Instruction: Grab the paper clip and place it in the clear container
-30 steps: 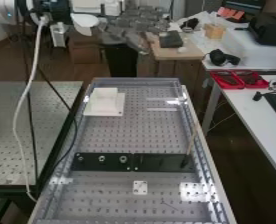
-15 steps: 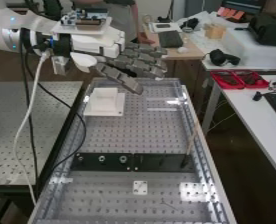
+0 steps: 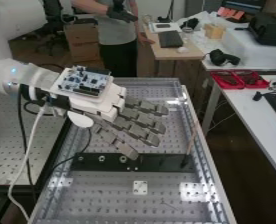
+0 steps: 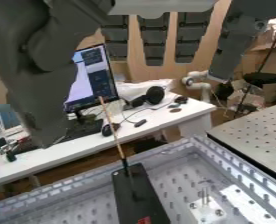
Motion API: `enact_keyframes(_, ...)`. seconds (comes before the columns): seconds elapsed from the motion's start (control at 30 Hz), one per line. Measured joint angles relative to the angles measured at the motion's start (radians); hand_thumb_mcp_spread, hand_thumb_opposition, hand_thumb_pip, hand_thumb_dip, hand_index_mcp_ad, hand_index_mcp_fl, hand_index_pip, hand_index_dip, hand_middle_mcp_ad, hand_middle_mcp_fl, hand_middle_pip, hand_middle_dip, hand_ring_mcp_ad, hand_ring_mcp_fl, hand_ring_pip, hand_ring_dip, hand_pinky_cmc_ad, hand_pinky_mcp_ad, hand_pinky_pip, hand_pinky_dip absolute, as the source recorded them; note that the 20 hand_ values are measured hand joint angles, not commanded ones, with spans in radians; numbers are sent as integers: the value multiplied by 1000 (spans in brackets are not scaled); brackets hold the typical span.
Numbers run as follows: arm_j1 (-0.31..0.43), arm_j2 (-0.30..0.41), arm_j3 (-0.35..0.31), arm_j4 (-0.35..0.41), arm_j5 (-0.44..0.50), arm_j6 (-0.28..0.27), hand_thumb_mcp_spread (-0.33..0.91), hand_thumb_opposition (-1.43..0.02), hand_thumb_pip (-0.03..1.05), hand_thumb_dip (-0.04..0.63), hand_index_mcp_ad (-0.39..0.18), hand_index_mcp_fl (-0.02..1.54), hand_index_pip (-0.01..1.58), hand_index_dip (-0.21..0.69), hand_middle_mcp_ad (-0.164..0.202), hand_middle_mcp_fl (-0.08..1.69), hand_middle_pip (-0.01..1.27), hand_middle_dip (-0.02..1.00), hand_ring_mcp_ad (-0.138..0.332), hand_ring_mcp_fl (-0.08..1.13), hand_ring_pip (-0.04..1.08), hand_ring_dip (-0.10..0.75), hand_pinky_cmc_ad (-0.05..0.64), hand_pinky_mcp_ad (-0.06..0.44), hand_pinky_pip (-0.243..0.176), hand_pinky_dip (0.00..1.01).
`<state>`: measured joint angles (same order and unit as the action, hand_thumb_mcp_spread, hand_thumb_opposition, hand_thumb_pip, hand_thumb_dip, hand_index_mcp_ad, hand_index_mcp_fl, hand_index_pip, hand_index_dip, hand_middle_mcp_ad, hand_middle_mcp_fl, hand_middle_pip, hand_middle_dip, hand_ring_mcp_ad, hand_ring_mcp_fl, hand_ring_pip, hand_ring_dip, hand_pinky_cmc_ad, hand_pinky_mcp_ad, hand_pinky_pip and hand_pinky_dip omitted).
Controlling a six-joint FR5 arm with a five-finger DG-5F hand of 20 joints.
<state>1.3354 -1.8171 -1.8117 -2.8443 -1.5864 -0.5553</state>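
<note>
Now lowered, dark grey fingers (image 3: 148, 139) hang straight and spread, flat black plate (image 3: 158, 162) near their tips; paper clip grasp likely ahead.

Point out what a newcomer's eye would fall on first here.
Most likely the robot hand, its dark fingers stretched out above the perforated bench. Next, perhaps, the thin stick rising from the black bar lying across that bench, then the red trays on the white table at the high view's right.
</note>
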Motion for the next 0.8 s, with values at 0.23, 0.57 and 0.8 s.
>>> enact_keyframes(0.23,-72,-92,52,15,-71,19,312,-789,648,223,-105,124,450,-72,108,2,138,159,152,0,105,94,365,316,-80,469)
enact_keyframes(0.57,-157,-215,137,32,-188,41,332,-820,700,253,-122,202,845,-72,108,5,134,155,152,0,98,94,365,314,-87,419)
enact_keyframes(0.8,-193,-274,179,37,-235,39,335,-829,696,253,-120,222,1016,-40,108,5,138,155,152,0,96,98,365,314,-87,405)
